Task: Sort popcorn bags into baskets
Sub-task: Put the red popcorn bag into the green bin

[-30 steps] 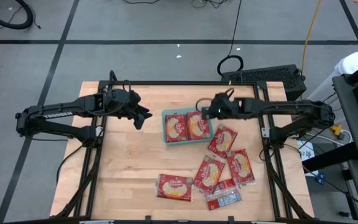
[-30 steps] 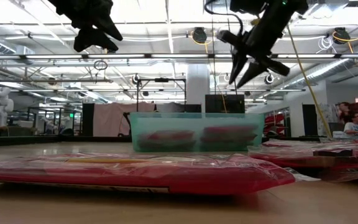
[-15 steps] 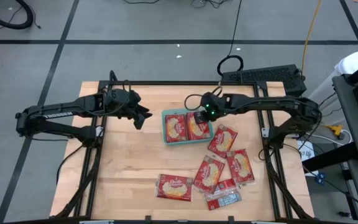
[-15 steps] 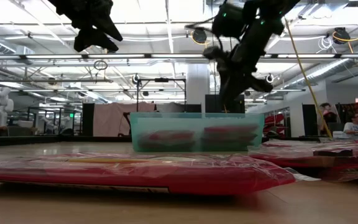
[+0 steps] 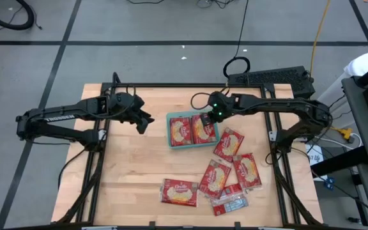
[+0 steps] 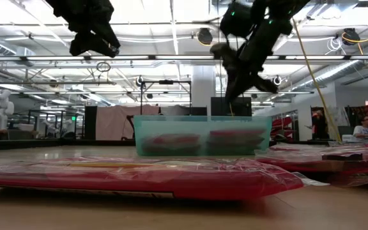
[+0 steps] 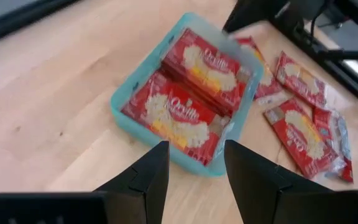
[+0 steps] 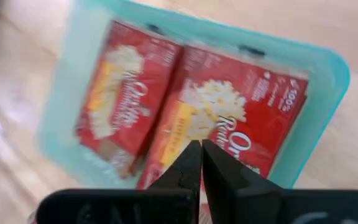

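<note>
Since a second ago the right end effector [image 5: 204, 115] has drawn its fingers together from a spread stance and swung in over the far right corner of the teal tray [image 5: 169, 131]; it now hangs above the tray with fingers pressed together and nothing between them, as its own wrist view shows [image 8: 199, 163]. The left end effector [image 5: 143, 121] has not shifted: it hovers above the desk [image 5: 133, 166] just left of the tray, fingers partly spread and empty [image 7: 194, 168].

Two stacks of popcorn bags lie side by side inside the tray [image 7: 120, 106], picture side up: one on the left [image 5: 181, 131], one on the right [image 5: 202, 128]. The rest lie loose on the desk, to the right of the tray and nearer the front: one just beside the tray's right corner [image 5: 228, 143], two lower down [image 5: 214, 177] [image 5: 247, 170], one apart toward the front [image 5: 180, 191], and one face down at the bottom of the heap [image 5: 230, 203].

The step in hand looks like leaving the tray to fetch another bag. To do it well, the right arm should lift clear of the rim, spread its fingers before coming down, and take the nearest bag by one edge, since these flat packets give little to pinch from above.

Overlapping bags in the heap could drag one another. The tray floor is already covered, so any further bag must stack on top.
</note>
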{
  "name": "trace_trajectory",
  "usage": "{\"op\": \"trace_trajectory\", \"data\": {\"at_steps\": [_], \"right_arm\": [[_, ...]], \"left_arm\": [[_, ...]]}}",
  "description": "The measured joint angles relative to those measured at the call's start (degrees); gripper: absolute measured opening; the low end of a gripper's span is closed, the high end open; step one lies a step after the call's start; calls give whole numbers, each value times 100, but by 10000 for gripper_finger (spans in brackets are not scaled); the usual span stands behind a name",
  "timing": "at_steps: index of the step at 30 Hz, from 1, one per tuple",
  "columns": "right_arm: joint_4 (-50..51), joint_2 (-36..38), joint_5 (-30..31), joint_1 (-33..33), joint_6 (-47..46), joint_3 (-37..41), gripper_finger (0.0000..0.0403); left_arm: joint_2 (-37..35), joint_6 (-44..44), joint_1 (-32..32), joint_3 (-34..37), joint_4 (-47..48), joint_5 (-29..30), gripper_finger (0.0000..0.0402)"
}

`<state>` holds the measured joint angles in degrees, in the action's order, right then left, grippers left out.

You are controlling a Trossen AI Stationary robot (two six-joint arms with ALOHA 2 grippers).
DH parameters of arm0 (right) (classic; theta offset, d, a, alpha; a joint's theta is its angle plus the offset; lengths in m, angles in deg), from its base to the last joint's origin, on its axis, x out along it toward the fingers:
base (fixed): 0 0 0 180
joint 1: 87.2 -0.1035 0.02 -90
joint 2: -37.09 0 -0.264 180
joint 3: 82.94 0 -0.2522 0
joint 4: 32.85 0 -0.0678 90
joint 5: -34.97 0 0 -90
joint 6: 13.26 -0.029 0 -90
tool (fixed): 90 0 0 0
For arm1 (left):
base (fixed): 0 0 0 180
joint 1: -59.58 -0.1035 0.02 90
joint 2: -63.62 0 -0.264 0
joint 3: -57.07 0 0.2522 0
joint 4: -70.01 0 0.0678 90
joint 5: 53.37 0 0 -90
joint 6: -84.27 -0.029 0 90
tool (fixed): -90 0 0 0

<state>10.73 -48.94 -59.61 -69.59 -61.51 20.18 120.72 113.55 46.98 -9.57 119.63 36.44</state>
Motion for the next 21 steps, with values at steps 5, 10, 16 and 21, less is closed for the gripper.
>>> {"op": "trace_trajectory", "data": {"at_steps": [5,10,16,21], "right_arm": [[224,649,-19,-4,105,0,8],[727,1118,-217,-4,370,0,8],[1284,1444,-636,-7,1392,0,9],[1612,1667,-921,-14,1960,2,9]], "left_arm": [[0,153,202,0,295,-232,157],[48,319,702,0,425,-489,157],[410,772,1627,-2,437,-383,177],[1061,1134,2302,-2,307,-179,233]]}}
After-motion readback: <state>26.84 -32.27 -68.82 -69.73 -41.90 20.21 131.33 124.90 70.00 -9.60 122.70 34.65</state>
